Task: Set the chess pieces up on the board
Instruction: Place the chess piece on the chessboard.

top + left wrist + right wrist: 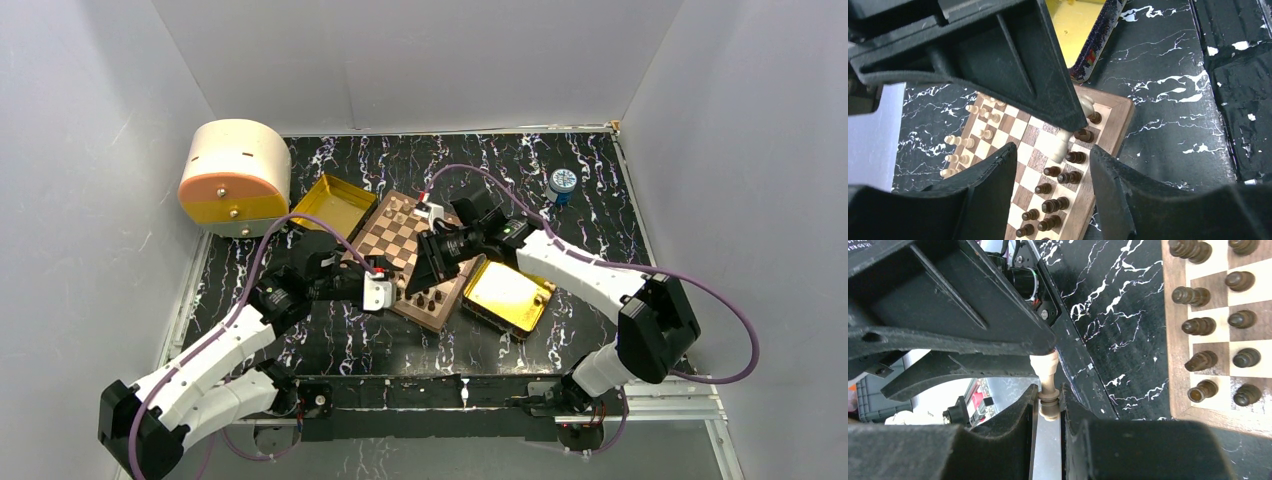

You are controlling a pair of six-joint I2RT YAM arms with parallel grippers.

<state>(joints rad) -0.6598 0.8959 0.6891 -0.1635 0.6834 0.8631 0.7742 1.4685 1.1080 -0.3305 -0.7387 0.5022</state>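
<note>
Right gripper [1049, 402] clenched on a light tan piece [1047, 375] (over the board [1120, 117], near dark pieces [1068, 177]); left gripper [1052, 154] released, jaws spread.

The right arm [580, 270] reaches in from the right of the board [395, 235]. Its gripper [425, 270] is over the board, clamped on a light tan chess piece [1049, 390]. The left arm [215, 350] comes from the board's left, its gripper [1053, 149] with jaws apart.
</note>
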